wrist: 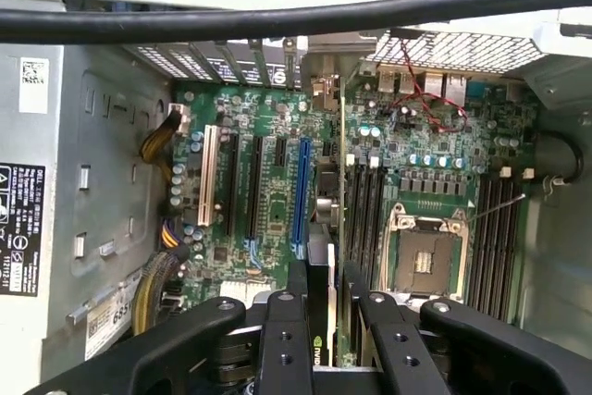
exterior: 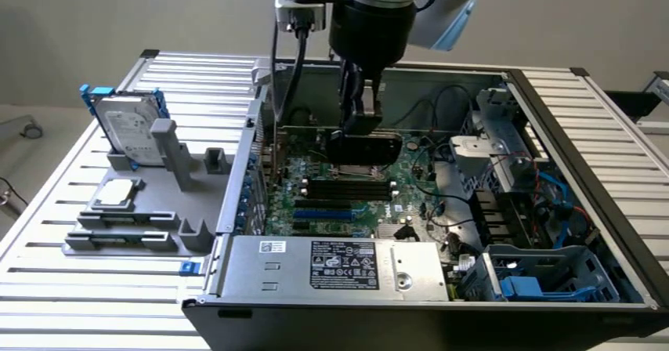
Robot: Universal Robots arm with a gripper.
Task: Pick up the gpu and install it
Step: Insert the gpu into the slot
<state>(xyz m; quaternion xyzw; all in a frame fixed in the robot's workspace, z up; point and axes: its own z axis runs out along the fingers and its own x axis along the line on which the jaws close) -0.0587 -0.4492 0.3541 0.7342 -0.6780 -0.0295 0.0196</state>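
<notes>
Wrist view: one gripper (wrist: 328,312) pinches one gpu (wrist: 321,261) edge-on, upright over the motherboard (wrist: 268,191), just beside its one blue slot (wrist: 301,196). One hard drive (exterior: 131,135) stands on a grey rack (exterior: 183,237) outside the case (exterior: 591,159). One power supply (exterior: 418,276) bears a black label (exterior: 343,262), its writing unreadable.

The arm (exterior: 371,14) is cut off at the top edge of my exterior view; the gpu (wrist: 319,330) sits broadside to me, top edge pinched in the claw (wrist: 322,270).
</notes>
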